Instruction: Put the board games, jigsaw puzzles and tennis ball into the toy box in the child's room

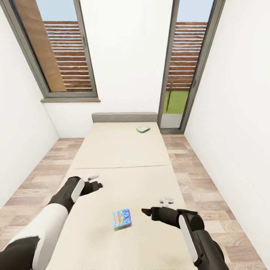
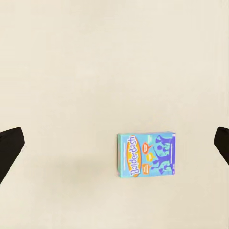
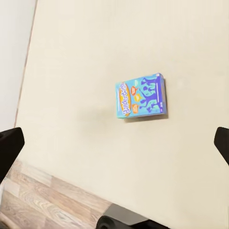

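Cream bed [image 1: 123, 150] betw. white walls, wood floor. Blue Balderdash box [image 1: 122, 219] lay flat near end; second box [image 1: 143, 129] far. Left gripper [image 2: 114, 148], right gripper [image 3: 114, 143] spread wide, empty.

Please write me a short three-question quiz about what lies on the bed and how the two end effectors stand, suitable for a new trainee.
1. True or false: the Balderdash game box lies flat on the bed, between the left end effector and the right end effector.
2. Where is the second game box? A) on the floor B) at the far end of the bed near the headboard C) in the right end effector
3. Fill in: both end effectors are ____ and hold nothing.

Key: 1 true; 2 B; 3 open.
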Controlling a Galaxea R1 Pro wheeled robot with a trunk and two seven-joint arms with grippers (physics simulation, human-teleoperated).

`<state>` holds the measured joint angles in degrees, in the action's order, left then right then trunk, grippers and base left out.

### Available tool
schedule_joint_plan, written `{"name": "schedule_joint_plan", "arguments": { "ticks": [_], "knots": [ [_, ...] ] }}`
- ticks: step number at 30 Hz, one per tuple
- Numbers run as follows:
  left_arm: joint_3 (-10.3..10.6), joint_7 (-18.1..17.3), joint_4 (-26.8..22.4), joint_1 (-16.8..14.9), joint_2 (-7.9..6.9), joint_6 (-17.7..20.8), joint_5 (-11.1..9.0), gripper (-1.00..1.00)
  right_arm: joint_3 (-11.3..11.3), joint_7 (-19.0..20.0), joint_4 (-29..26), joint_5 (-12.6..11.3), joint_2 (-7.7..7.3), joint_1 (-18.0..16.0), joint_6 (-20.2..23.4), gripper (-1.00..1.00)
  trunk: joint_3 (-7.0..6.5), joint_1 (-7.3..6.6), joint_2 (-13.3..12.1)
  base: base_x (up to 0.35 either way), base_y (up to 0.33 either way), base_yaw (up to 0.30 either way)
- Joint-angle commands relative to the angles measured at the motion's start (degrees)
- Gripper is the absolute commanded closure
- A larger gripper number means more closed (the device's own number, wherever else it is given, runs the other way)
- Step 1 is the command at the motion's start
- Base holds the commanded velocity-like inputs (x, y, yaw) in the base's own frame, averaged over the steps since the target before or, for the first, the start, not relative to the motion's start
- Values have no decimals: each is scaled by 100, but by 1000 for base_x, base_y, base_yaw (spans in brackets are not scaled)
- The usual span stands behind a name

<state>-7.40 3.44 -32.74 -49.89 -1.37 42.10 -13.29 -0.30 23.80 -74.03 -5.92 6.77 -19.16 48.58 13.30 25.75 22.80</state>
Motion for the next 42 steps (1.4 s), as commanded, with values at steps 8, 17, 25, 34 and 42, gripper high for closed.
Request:
{"name": "schedule_joint_plan", "arguments": {
  "ticks": [8,17,25,34,42],
  "knots": [
    [-4,300,506,-152,217,-639,-44,-100,-499,1092,-481,-58,-255,265,46,-100,87,3,12,0,0,0],
    [33,348,622,-168,519,-790,84,-100,-760,1773,-626,-46,-312,366,46,-100,171,3,12,0,0,0],
    [76,366,635,-170,624,-957,172,-100,-1107,1975,-644,-50,-329,391,46,-100,246,3,12,0,0,0],
    [103,417,644,-170,775,-1115,329,-100,-1457,2405,-641,-20,-334,441,39,-100,330,3,12,0,0,0],
    [103,444,645,-170,853,-1244,536,-100,-1542,2485,-641,-16,-334,447,38,-100,405,3,12,0,0,0]
  ]
}}
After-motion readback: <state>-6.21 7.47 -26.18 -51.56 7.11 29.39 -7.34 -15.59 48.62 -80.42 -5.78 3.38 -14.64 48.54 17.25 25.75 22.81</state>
